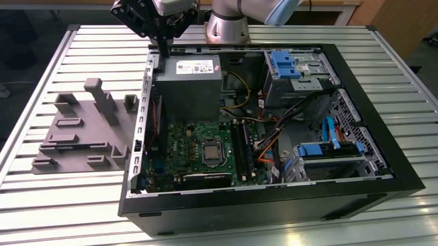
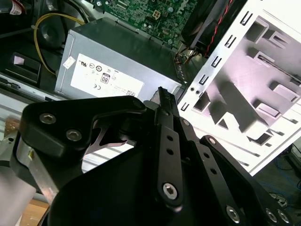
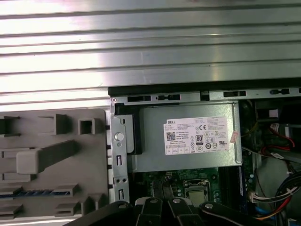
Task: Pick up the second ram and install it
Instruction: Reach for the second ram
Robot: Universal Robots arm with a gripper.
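- Lowest in the exterior view, the black computer case (image 1: 274, 207) lies open on the slatted metal table (image 1: 55, 205).
- Inside the case, at lower centre of the frame, the green motherboard (image 1: 198, 136) carries its long black memory slots (image 1: 241, 148). They sit just to the exterior view's right of the processor socket.
- At centre left, outside the case wall, sits the grey fixture (image 1: 75, 133). The second ram (image 1: 74, 146) stands on its long edge in a long groove of it, on the near side of the tall post (image 1: 102, 100). In the first wrist view the second ram (image 3: 42, 192) is a thin dark strip with bluish glints, seated in the fixture (image 3: 56, 141).
- Further back, at upper centre, the grey power supply (image 1: 188, 84) occupies the case's far corner on the exterior view's left.
- Above that corner, at the top of the frame, hangs the gripper (image 1: 165, 54), its fingers pressed together into one narrow dark tip. The second wrist view shows the gripper (image 2: 162, 92) over the edge of the power supply (image 2: 108, 66), beside the case wall.
- The second ram is well apart from the gripper. It lies lower in the frame and to the exterior view's left, on the other side of the case wall, untouched.
- Farthest back, at top centre, stands the arm (image 1: 229, 23).
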